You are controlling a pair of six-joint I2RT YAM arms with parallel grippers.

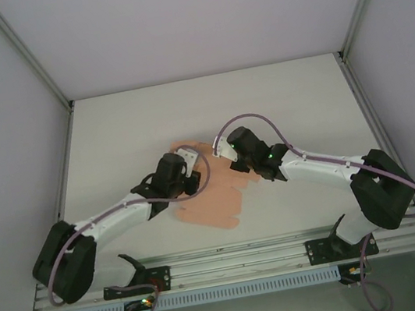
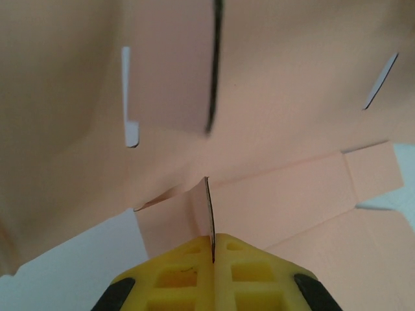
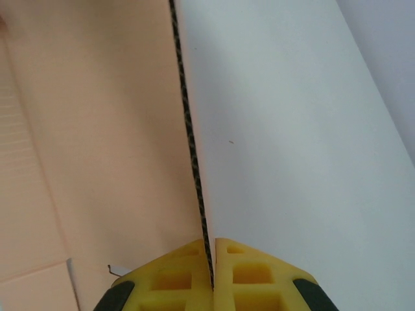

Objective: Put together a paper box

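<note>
1. The paper box (image 1: 209, 202) is a flat salmon-pink die-cut sheet, not assembled. It lies mid-counter, slightly nearer the near edge, between the two wrists.
2. Left wrist view: the sheet (image 2: 292, 78) shows creases, two narrow slits and a small tab at its right edge. One panel stands up from the sheet, its dark cut edge facing the camera.
3. The left hand (image 2: 213, 254) is closed on the paper box. A thin raised flap edge is pinched between the yellow pads (image 2: 175, 275).
4. The right hand (image 3: 212, 262) is also closed on the paper box (image 3: 97, 129). The card edge runs straight up from between its yellow pads (image 3: 249, 275), with pink card to the left and bare counter (image 3: 292, 129) to the right.
5. Top view: the left arm (image 1: 115, 217) comes in from the near left and the right arm (image 1: 328, 168) from the near right. Their wrists sit close together over the far part of the sheet. The near part of the sheet lies flat on the white counter (image 1: 278, 105).
6. Surroundings: a metal rail (image 1: 240, 259) runs along the near edge and carries both arm bases. Plain pale walls (image 1: 193, 16) stand to the left, right and far side.
</note>
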